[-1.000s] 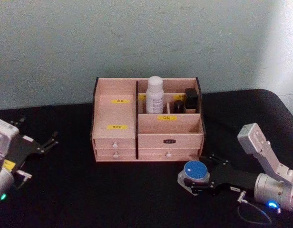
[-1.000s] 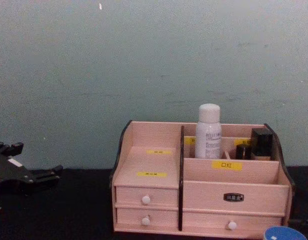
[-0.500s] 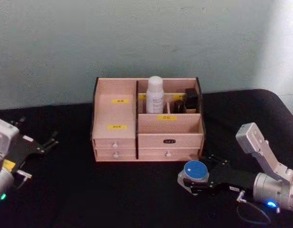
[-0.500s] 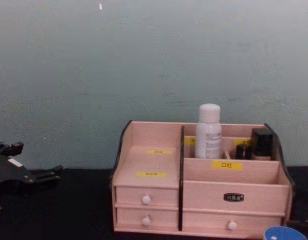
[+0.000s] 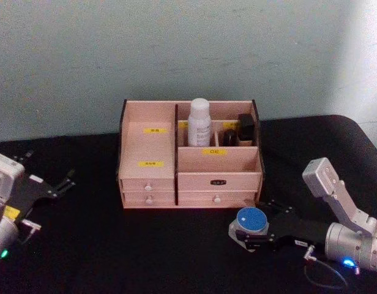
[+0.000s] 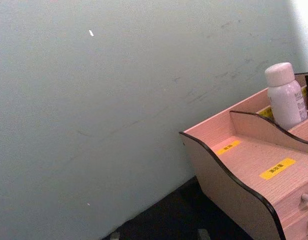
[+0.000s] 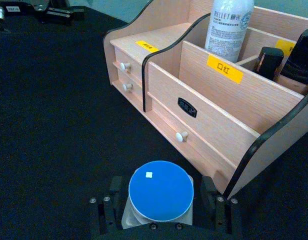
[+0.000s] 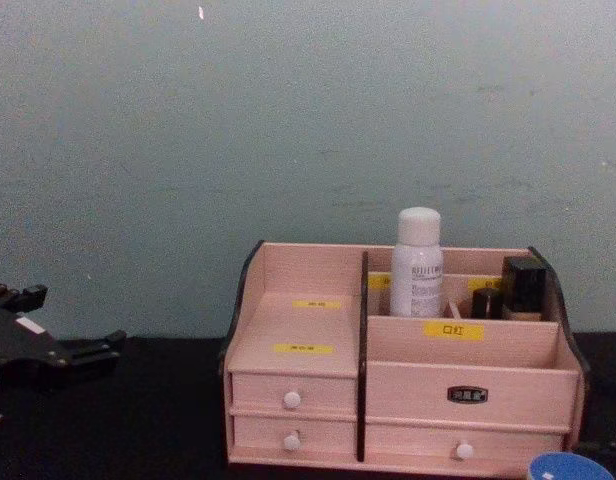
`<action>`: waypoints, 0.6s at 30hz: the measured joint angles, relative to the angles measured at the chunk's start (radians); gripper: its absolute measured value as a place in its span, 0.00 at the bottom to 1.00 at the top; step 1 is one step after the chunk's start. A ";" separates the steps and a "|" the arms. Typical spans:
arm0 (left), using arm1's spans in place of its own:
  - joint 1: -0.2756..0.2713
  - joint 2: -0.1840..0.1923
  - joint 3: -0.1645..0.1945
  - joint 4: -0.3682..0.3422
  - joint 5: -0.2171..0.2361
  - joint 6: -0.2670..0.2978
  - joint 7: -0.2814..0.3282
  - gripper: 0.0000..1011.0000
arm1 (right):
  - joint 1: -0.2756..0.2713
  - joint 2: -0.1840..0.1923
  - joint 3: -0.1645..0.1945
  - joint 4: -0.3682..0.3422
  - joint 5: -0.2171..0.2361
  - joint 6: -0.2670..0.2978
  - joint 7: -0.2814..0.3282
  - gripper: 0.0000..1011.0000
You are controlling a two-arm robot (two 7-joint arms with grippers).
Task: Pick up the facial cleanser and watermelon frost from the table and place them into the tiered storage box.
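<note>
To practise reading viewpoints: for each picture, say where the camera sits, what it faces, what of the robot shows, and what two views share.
Head: high, looking down on the organiser and black table; left arm and right arm show.
Chest: low, facing the organiser's drawers; left arm at left edge.
Left wrist: beside the organiser, facing the wall; its open jaws' tips show.
Right wrist: low, facing the organiser's front; its open jaws flank the blue-lidded jar.
Shared by all: the white bottle.
</note>
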 joint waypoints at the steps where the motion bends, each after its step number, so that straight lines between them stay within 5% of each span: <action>1: 0.000 0.000 0.000 0.000 0.000 0.000 0.000 0.99 | 0.000 0.000 0.000 0.000 0.000 0.000 0.000 0.99; 18: 0.000 0.000 0.000 0.000 0.000 0.000 0.000 0.99 | -0.001 0.001 0.001 -0.001 0.000 -0.001 0.000 0.99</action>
